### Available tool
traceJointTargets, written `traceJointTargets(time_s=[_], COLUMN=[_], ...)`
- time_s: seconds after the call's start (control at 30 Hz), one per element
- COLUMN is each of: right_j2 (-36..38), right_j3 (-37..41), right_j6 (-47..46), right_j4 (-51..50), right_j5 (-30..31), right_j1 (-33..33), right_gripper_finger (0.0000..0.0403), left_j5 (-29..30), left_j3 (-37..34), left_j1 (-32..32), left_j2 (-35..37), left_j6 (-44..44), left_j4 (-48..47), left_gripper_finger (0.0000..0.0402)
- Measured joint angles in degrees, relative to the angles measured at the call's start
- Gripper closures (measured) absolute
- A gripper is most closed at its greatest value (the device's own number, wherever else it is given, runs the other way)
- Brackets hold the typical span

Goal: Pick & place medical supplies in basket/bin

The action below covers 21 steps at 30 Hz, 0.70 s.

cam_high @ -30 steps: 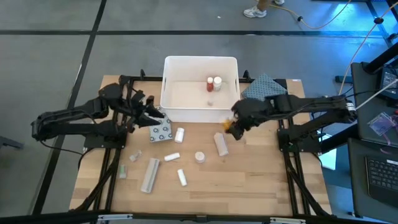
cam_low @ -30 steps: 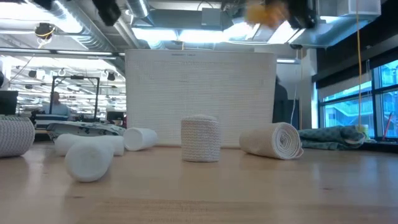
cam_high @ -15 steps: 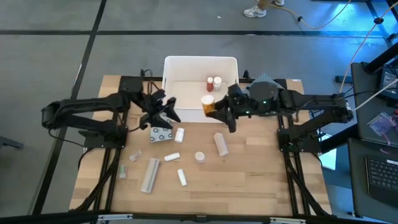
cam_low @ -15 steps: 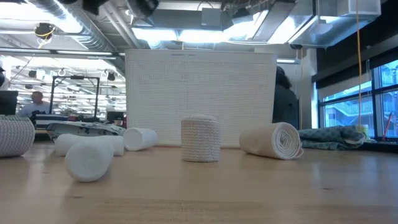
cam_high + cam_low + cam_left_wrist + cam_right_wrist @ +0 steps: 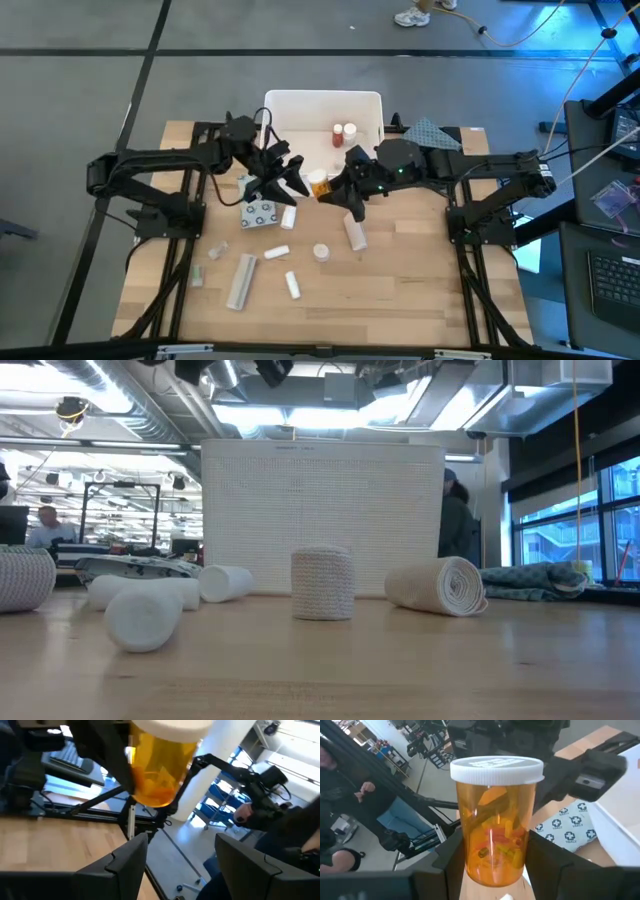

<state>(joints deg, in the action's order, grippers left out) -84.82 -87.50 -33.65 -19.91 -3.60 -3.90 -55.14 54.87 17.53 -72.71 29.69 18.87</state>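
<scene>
Right gripper (image 5: 330,190): I have it at centre frame in the high view, just below the tub's front wall, jaws closed on an orange bottle.
Orange bottle (image 5: 495,820): it fills the middle of my right wrist view, upright between the two dark fingers, white cap on top, orange contents showing through the wall. In the high view it sits at centre, between the two grippers (image 5: 318,186).
Left gripper (image 5: 287,181): just left of centre in the high view, facing the bottle from the other side. My left wrist view shows its fingers (image 5: 125,865) spread wide with nothing between them, and the bottle in the upper middle beyond them.
White tub (image 5: 275,105): upper centre of the high view, a red white-capped bottle and an all-white one standing inside toward its right side. In the low view its wall (image 5: 320,510) fills the middle.
Grey dotted packet (image 5: 260,213): left of centre on the table, right under the left gripper.
Rolls: one beige roll (image 5: 355,232) just below the right gripper, a round one (image 5: 321,252) lower centre, small white ones (image 5: 277,252) nearby.
Long pale tube (image 5: 242,281): lower left of the table, tilted.
Patterned cloth (image 5: 425,135): right of the tub, partly under the right arm.
Person (image 5: 350,795): seated at the left edge of the right wrist view, a hand raised.
</scene>
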Motion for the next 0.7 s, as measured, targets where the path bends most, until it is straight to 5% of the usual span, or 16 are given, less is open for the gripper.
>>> traceJointTargets(time_s=[0.27,0.7], right_j2=[-0.4,-1.5], right_j3=[-0.1,-0.1], right_j6=[-2.1,-5.1], right_j4=[-0.9,-1.7], right_j5=[-0.1,-1.1], right_j1=[0.0,0.0], right_gripper_finger=[0.0236,0.0236], left_j5=[0.1,-1.9], left_j3=[0.0,0.0], left_j1=[1.4,1.4], left_j2=[0.0,0.0], left_j6=[-1.0,-2.5], left_j4=[0.1,-2.6], left_gripper_finger=[0.0168,0.0078])
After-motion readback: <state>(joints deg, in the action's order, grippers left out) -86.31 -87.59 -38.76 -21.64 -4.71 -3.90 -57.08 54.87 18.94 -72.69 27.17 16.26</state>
